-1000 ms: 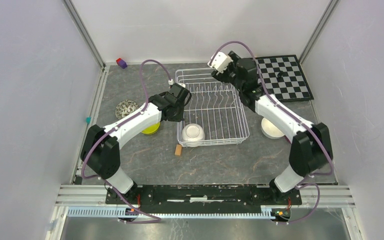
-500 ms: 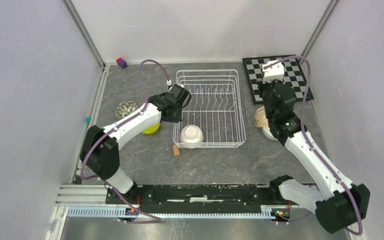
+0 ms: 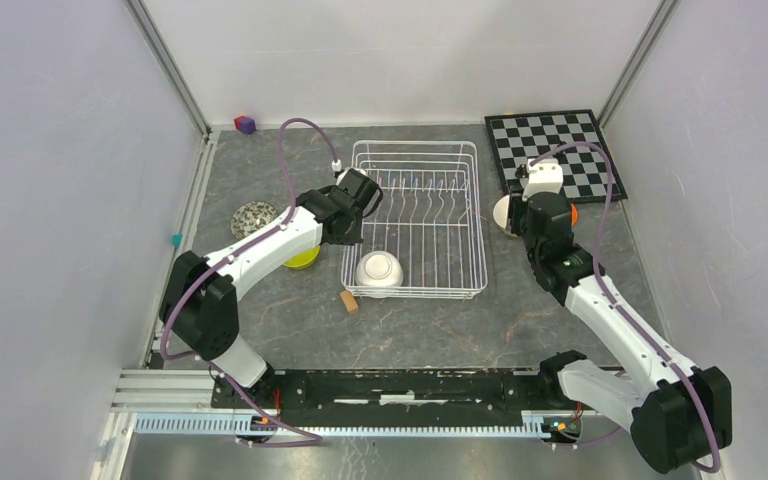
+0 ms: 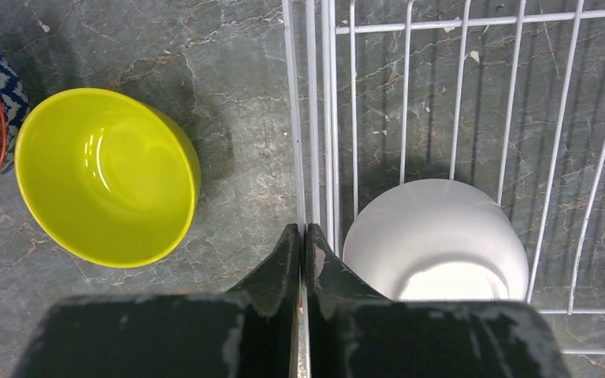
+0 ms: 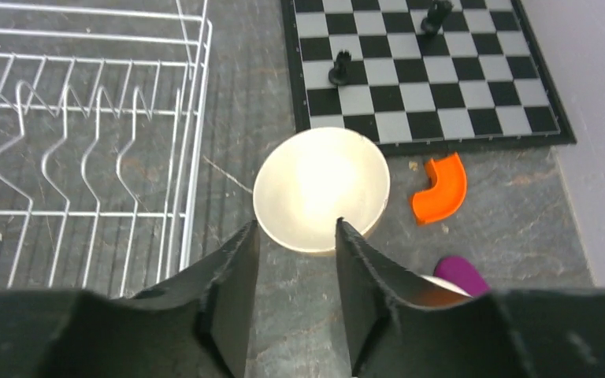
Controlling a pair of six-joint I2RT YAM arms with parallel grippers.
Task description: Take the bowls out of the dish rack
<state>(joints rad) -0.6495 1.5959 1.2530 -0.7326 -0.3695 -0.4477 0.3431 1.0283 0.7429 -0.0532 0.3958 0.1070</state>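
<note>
The white wire dish rack [image 3: 440, 235] stands mid-table with one white bowl [image 3: 379, 270] in its near left corner, also in the left wrist view [image 4: 437, 240]. My left gripper [image 3: 352, 222] [image 4: 302, 228] is shut on the rack's left rim wire [image 4: 298, 118]. The lime-green bowl [image 4: 106, 185] sits on the table just left of the rack. The beige bowl [image 5: 321, 189] [image 3: 501, 212] rests upright between the rack and the chessboard. My right gripper [image 5: 295, 232] [image 3: 518, 222] is open just above the beige bowl's near rim. A patterned bowl [image 3: 252, 215] lies far left.
The chessboard [image 3: 555, 150] with two black pieces [image 5: 339, 67] is at the back right. An orange curved piece [image 5: 439, 189] and a purple object [image 5: 461, 272] lie right of the beige bowl. A tan block [image 3: 347, 300] sits by the rack's near left corner.
My right arm swung from the rack's far side to the right, to the beige bowl, now beside the chessboard. The rack and its white bowl slid slightly left.
</note>
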